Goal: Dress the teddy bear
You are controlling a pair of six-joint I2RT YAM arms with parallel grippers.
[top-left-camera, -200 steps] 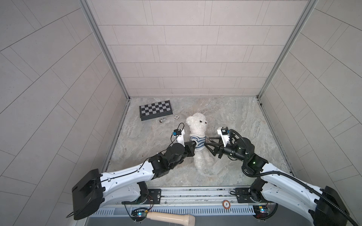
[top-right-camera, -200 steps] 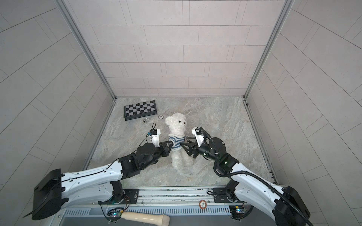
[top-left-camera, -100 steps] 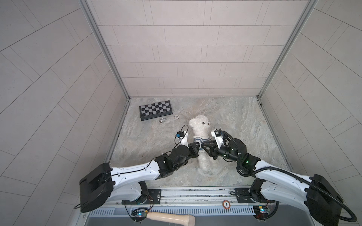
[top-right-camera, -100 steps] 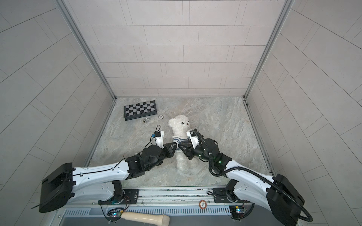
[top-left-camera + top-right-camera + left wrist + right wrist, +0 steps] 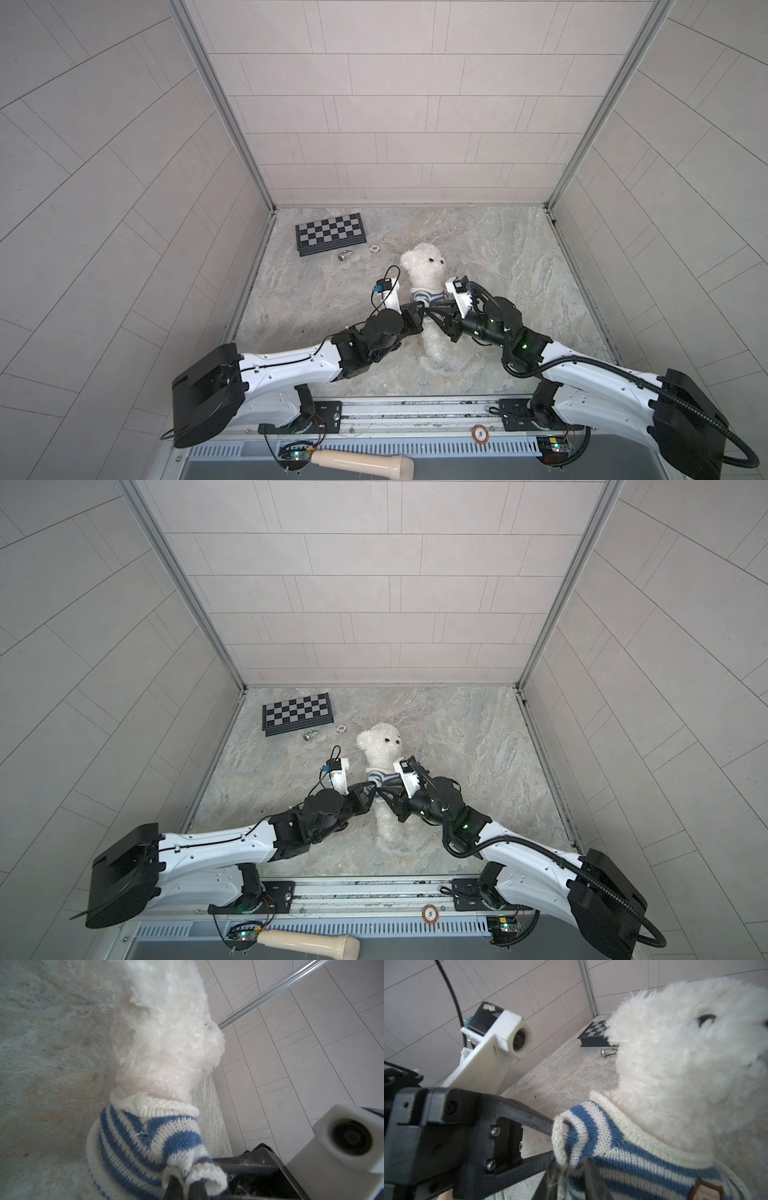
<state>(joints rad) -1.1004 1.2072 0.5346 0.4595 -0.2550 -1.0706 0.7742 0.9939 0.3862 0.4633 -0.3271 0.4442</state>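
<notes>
The teddy bear [image 5: 424, 266], seemingly soft, light and floppy, lies on the table [image 5: 519, 257] between the arms; the left gripper [image 5: 185, 1185] pinches a cuff of the striped shirt [image 5: 133, 1147]; the right gripper [image 5: 572, 1180] straddles knit, grip unclear; better to take cloth than fur.

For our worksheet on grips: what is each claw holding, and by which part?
Both hold the striped sweater on the bear: the left claw pinches its sleeve cuff, the right claw the knit beside that cuff.
</notes>
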